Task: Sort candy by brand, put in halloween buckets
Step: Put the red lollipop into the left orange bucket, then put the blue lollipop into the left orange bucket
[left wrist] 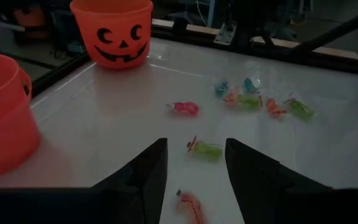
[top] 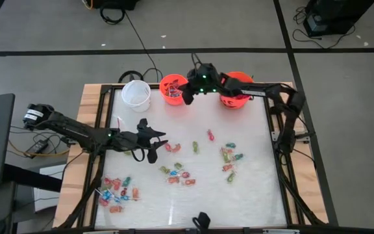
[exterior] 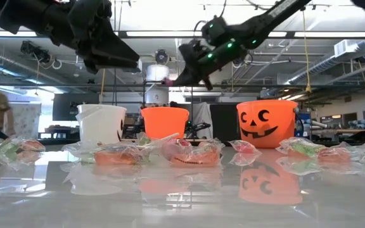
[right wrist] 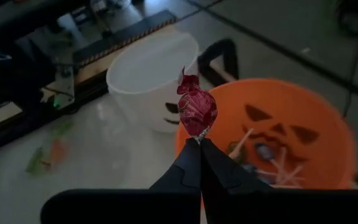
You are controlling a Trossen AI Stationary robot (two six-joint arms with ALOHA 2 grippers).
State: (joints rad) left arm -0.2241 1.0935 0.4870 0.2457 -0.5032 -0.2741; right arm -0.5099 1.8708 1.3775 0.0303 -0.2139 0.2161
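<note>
Three round plastic pails stand along the table's far edge: white (top: 136, 93), orange (top: 173, 88), orange (top: 237, 90). Crinkly wrapped candy (top: 178, 172) lies scattered on the glossy tabletop (top: 252, 195). My left pincer (top: 153, 145) hovers open over it. My right pincer (right wrist: 199, 142), closed, pinches a shiny red lollipop (right wrist: 196, 111) above the middle pail, which probably holds lollipops; the wrist view shows this best.

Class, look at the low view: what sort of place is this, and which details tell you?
Probably an open industrial lab or workshop: exposed ceiling beams and ducts, workbenches with equipment behind the table, cables across the grey floor.
</note>
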